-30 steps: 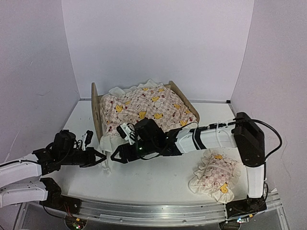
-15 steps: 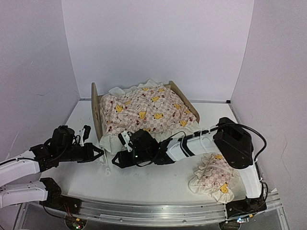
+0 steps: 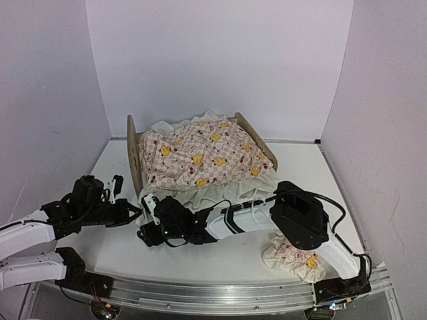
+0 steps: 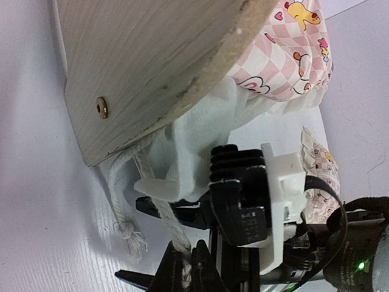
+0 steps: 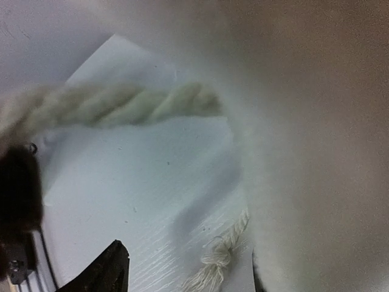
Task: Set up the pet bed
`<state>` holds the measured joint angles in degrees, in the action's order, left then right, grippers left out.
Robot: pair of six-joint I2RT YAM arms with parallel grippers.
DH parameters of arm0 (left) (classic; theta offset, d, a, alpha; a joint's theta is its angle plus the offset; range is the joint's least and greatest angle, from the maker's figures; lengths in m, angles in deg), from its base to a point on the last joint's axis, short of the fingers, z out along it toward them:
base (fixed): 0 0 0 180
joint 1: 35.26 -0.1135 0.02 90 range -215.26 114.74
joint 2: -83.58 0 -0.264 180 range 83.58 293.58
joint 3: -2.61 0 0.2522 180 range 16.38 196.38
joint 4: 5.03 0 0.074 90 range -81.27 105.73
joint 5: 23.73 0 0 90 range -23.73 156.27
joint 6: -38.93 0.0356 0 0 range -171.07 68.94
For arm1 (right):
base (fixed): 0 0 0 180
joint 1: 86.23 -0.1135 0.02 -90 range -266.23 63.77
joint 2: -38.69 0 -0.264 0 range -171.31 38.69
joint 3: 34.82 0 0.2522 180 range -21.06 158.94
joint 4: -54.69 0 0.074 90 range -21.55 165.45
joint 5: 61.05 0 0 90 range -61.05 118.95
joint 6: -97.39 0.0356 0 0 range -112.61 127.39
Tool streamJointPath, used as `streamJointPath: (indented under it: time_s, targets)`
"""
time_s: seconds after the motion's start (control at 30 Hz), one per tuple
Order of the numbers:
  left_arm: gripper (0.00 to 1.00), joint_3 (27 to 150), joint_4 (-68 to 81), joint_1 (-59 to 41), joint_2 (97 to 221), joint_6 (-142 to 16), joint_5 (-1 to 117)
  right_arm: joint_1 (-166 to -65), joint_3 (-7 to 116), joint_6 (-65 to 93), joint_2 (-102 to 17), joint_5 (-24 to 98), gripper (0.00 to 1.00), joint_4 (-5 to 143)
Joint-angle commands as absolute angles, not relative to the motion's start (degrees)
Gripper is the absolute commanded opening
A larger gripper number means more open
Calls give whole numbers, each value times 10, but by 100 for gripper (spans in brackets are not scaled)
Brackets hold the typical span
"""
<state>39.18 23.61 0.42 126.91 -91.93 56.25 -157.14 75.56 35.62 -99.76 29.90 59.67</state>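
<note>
The pet bed (image 3: 131, 152) sits back-left on the table (image 3: 220, 257). The left end effector (image 3: 137, 215) pinches its rope (image 4: 163, 213) taut, probably presenting it to the open right end effector (image 3: 145, 231).

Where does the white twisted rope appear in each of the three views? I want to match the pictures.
Top external: too small to tell; expect it at the near-left corner of the pet bed.
Left wrist: the rope runs from under the wooden board down to the bottom edge.
Right wrist: the rope crosses the upper left, blurred.
Shared landmark: its frayed knotted end, seen in both wrist views.
</note>
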Motion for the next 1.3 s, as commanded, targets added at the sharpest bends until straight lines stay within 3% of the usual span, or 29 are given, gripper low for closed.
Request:
streamJointPath:
  time_s: [0.0,0.1,0.27,0.4,0.77,0.83,0.97,1.03,1.13,1.27]
  targets:
    - [0,398,249,6,1260,-931,589,-1582,805,296,-1030,200,69,669]
    - [0,401,254,5,1260,-932,592,-1591,807,269,-1038,166,64,683]
    - [0,399,263,5,1268,-928,592,-1587,788,272,-1020,121,31,701]
    - [0,385,261,5,1291,-931,574,-1560,728,281,-956,208,0,627]
    - [0,327,119,6,1386,-938,442,-1522,632,279,-902,464,0,417]
    - [8,324,111,6,1386,-936,442,-1521,641,284,-916,489,0,409]
    - [39,334,134,6,1365,-937,498,-1521,655,294,-938,500,0,407]
    - [49,334,142,6,1339,-942,538,-1520,654,294,-939,497,0,407]
    - [59,328,150,5,1305,-954,609,-1520,652,294,-938,503,0,405]
    - [58,329,137,5,1315,-953,679,-1520,649,299,-936,505,0,404]
